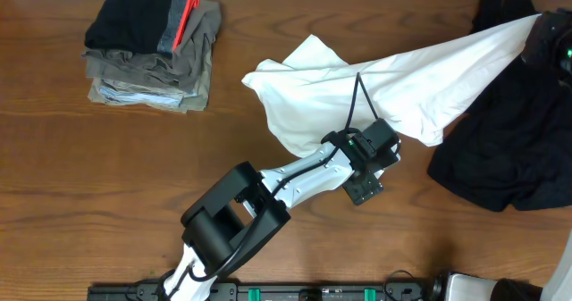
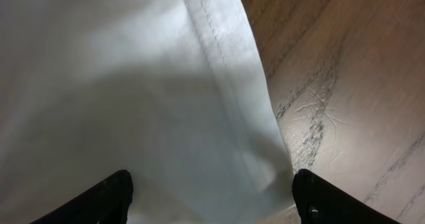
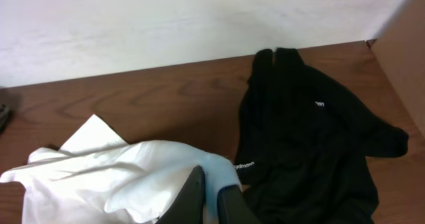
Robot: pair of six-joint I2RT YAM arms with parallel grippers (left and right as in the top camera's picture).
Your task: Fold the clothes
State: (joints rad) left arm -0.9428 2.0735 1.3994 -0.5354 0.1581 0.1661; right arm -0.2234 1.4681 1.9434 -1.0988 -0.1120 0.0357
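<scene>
The white T-shirt (image 1: 402, 82) is stretched from the table's middle up to the far right; its print is not visible. My right gripper (image 1: 539, 33) is shut on one end of it and holds that end lifted; the right wrist view shows the fingers (image 3: 212, 194) pinching white fabric (image 3: 119, 177). My left gripper (image 1: 386, 138) is over the shirt's lower edge. In the left wrist view its fingers (image 2: 212, 197) are open and wide apart over the shirt's stitched hem (image 2: 219, 64), with bare wood to the right.
A black garment (image 1: 509, 149) lies spread at the right, partly under the lifted shirt; it also shows in the right wrist view (image 3: 312, 144). A stack of folded olive, grey and black clothes (image 1: 152, 51) sits at the back left.
</scene>
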